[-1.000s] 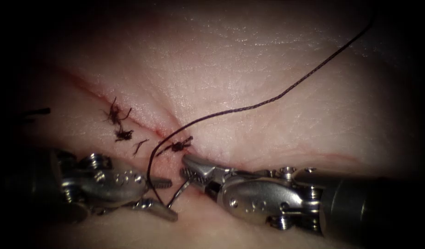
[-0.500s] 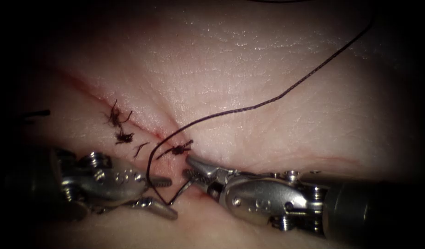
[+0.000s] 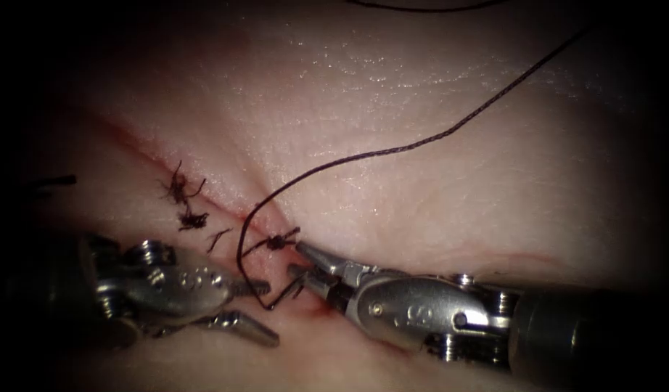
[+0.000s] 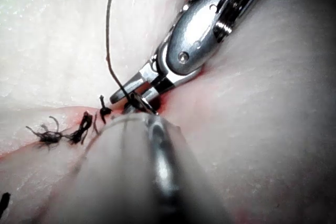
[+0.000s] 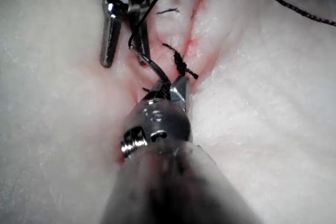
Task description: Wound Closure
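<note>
- The left tool (image 3: pixel 265 312) is coming in from 8 o'clock in the endoscope view with its jaws standing wide apart and gripping nothing. The right wrist view shows the left tool (image 5: pixel 124 60) as two separate prongs.
- The needle (image 3: pixel 285 294) is lying across the cut (image 3: pixel 142 145) at about 6 o'clock, between the two tools. Its thread end is sitting just off the left tool's upper jaw, on the left side of the cut. The visible stretch is riding above the tissue (image 3: pixel 421 94). Its far end is hiding in the other tool's jaws, so I cannot tell whether the point is in the tissue.
- The right tool (image 3: pixel 297 259) is reaching in from 4 o'clock. Its jaws are looking closed on the needle deep in the grip, though their tips are gaping a little.
- The thread (image 3: pixel 392 151) is looping up from the needle's tail past a knotted stitch (image 3: pixel 276 239) and trailing off toward 1 o'clock.
- Judging the step as needle handling between the tools, doing it well is meaning a firm hold on the body of the curve, clear of the thread junction, with the loop kept away from the open jaws.
- The tissue is glistening and soft, puckering at the cut, with red fluid (image 3: pixel 321 306) pooling by the right tool.
- Room is running tight: both tools are nearly meeting, and older stitches (image 3: pixel 178 185) are sitting near at 9 o'clock.
</note>
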Controlling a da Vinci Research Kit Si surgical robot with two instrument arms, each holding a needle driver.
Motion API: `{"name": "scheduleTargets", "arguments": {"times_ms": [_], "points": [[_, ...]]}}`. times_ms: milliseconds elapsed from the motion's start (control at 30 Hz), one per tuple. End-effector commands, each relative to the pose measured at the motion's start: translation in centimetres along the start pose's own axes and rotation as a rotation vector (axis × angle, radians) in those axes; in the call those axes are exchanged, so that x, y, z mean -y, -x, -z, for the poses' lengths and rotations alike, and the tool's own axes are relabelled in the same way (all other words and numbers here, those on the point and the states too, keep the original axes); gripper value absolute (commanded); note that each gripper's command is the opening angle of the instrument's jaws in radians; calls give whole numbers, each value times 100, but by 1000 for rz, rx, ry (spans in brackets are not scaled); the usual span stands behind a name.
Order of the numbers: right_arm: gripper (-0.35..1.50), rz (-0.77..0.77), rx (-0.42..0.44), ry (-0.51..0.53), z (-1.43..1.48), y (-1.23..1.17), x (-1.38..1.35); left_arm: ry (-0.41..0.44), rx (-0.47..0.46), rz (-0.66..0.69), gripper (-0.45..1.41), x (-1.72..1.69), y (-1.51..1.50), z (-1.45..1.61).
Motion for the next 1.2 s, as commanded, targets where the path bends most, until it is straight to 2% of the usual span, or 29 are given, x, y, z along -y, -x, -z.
{"name": "scheduleTargets", "arguments": {"times_ms": [33,200,367,533,567,667,733,833,1067,1200], "points": [[-35,-5,4,-8,-8,5,6,1,0,0,51,-1,0,-8],[-35,-76,3,-23,-5,9,3,1,0,1,51,-1,0,-9],[-35,-60,13,-26,-4,10,8,0,0,-5,51,-2,0,-9],[-35,147,9,82,12,-16,-26,0,0,-5,51,-2,-1,-9],[-35,230,4,121,22,-27,-41,0,0,-4,51,-2,-1,-9],[-35,323,-3,188,37,-48,-69,0,1,-9,51,-3,-3,-9],[-35,312,-36,267,53,-71,-107,-12,-5,-11,51,-2,-7,-5],[-35,272,-67,329,66,-87,-137,-19,-11,-13,49,-2,-10,-5],[-35,222,-94,403,104,-104,-175,-20,-14,-12,49,-3,-11,-6],[-35,180,-141,445,143,-120,-197,-20,-14,-17,49,-3,-11,-6]]}}
